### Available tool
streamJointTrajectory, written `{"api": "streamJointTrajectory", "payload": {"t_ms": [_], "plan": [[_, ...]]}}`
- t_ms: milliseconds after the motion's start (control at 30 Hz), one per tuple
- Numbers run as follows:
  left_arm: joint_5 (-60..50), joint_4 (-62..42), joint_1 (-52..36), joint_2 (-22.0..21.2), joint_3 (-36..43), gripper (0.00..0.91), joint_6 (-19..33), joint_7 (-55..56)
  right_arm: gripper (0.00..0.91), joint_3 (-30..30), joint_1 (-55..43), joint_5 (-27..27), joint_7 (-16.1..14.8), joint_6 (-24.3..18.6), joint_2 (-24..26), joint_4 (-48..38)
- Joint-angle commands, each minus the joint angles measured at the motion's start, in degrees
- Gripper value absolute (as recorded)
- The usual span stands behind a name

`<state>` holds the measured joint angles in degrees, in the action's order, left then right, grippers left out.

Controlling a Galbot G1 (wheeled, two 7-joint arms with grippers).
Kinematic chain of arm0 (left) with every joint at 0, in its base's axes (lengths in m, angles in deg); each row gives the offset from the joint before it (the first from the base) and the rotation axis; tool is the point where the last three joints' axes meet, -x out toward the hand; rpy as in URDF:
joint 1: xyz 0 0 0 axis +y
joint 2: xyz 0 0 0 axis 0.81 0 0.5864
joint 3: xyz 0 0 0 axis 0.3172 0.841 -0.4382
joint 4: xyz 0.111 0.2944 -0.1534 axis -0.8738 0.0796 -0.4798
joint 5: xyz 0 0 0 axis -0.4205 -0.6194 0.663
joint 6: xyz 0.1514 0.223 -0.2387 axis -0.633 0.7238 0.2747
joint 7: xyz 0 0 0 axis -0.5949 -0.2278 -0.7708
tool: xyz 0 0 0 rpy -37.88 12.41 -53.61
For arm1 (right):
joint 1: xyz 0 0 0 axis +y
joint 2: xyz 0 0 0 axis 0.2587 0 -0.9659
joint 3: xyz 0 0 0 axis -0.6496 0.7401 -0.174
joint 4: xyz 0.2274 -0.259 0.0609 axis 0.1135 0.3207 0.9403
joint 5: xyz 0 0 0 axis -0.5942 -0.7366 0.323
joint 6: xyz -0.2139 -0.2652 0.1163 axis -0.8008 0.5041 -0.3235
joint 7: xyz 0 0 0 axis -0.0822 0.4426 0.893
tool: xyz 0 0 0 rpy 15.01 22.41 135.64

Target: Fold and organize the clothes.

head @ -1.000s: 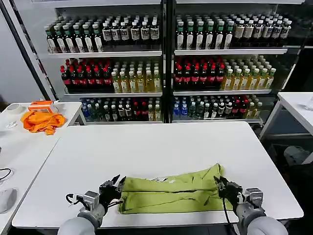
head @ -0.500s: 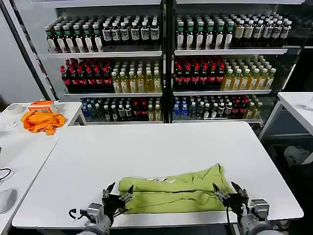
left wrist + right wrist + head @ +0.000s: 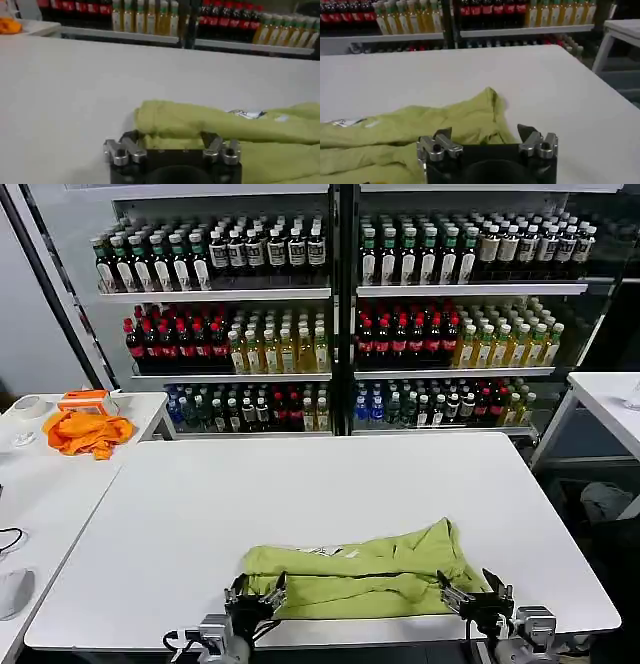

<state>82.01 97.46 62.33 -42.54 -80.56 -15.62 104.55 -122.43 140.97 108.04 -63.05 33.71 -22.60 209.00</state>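
Head view: a folded lime-green cotton T-shirt lies along the near edge of the white rectangular table; left gripper and right gripper stand spread at its two ends, arms cut off below.

Left wrist view: the fingers straddle the shirt's end.

Right wrist view: splayed fingers flank its sleeve.
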Motion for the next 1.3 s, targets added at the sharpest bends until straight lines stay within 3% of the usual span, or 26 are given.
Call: {"api": "streamJointTrajectory", "payload": {"t_ms": [33,200,733,933,1200,1300], "plan": [[-3.17,-2.79,0.52,-3.52,0.87,0.101,2.18,0.59,0.907,-0.48,1.09,-0.44,0.13,-0.04,-0.78,0.65],[-3.01,-3.34,0.51,-3.98,0.81,0.030,3.45,0.57,0.907,-0.55,1.52,-0.48,0.36,-0.13,-1.24,0.78],[-0.17,0.82,0.54,-2.27,-4.85,0.020,5.49,-0.44,0.907,-0.34,1.60,-0.52,0.88,-0.21,-1.89,1.02],[4.08,4.20,-0.19,3.19,-13.22,0.020,4.34,-1.53,0.907,-0.54,1.46,-0.30,0.92,-0.20,-1.61,1.33],[13.59,4.83,-0.63,15.06,-25.57,0.020,2.21,-4.09,0.907,-0.53,1.22,-0.08,0.92,-0.17,-1.54,1.59],[18.45,5.98,-0.94,16.74,-27.00,0.020,1.11,-4.51,0.907,-0.54,1.33,-0.11,0.91,-0.18,-1.63,1.73]]}}
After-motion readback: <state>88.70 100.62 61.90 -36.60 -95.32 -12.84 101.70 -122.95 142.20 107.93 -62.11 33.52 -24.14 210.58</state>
